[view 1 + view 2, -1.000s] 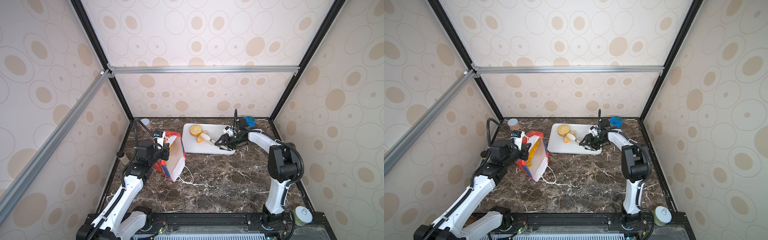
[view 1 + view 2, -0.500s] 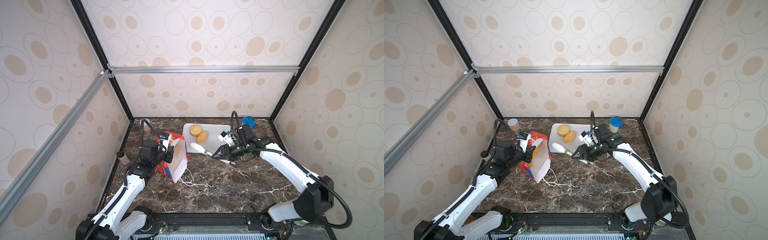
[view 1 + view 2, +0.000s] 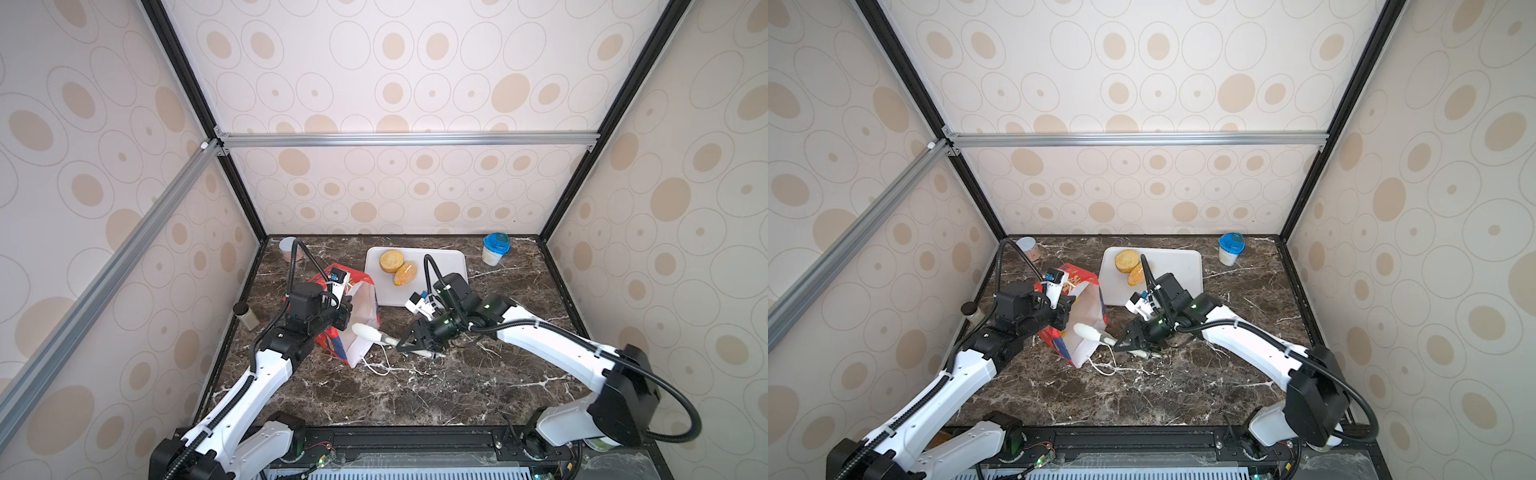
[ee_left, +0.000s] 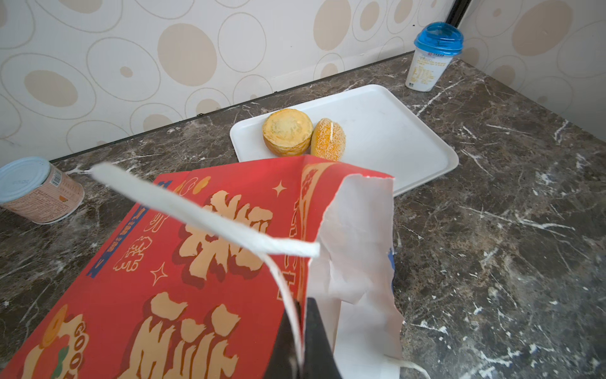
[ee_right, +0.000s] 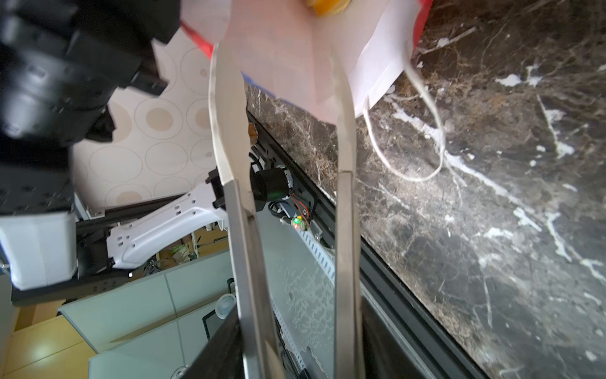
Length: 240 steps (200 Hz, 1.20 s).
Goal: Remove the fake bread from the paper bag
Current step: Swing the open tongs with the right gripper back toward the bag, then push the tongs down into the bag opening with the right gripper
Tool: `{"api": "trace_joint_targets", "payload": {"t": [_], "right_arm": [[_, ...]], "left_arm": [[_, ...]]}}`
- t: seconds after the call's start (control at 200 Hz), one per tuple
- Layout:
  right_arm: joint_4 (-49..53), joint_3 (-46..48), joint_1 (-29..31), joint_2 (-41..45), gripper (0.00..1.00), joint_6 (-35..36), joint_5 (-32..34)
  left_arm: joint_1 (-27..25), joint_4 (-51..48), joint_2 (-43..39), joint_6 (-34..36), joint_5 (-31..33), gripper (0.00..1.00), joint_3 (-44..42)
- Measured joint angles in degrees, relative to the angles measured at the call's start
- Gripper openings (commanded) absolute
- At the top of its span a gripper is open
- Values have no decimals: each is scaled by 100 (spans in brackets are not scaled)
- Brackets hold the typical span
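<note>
Two pieces of fake bread, a round flat golden bun and a seeded golden oval, sit touching each other at the left end of a flat white plastic tray toward the back of the dark marble worktop. Just in front of the tray's left corner, a tall red paper bag with white cord handles leans over, its white-lined mouth turned toward the right arm. The left gripper is pinched tight on the bag's top edge, with a handle cord running down into the pinch. The right gripper holds a pair of long pale-tipped tongs open with nothing between them, tips at the bag's mouth; from where I stand I can't tell whether they touch the paper. Deeper inside the bag an orange-yellow piece shows. A blue-lidded white cup stands at the back right and a pale-lidded tin can at the back left.
</note>
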State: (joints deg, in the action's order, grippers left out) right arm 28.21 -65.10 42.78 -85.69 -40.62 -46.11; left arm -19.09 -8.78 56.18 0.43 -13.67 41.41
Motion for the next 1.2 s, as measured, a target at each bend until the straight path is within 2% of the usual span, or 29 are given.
{"api": "trace_joint_targets", "payload": {"t": [0.3,0.49,0.725,0.875,1.0,1.201], "right_arm": [[-540,-778,221,-1237,51,-22,562],[-680,-1239,315,-1823,54,50,562],[-339,-1904,334,-2577,55,334,522],[-251,-2385,387,-3053,54,452,240],[-247,-2474,437,-3289,48,485,59],[-269,-2599,479,-3429,28,549,-105]], "left_arm": [[-118,-293,-520,372,-337,0,-192],[-201,-350,-494,483,-385,0,-219],[-256,-304,-302,501,-345,0,-216],[-271,-256,-236,498,-190,0,-216],[-282,-251,-229,498,-87,0,-234],[-321,-225,-229,498,57,0,-348]]}}
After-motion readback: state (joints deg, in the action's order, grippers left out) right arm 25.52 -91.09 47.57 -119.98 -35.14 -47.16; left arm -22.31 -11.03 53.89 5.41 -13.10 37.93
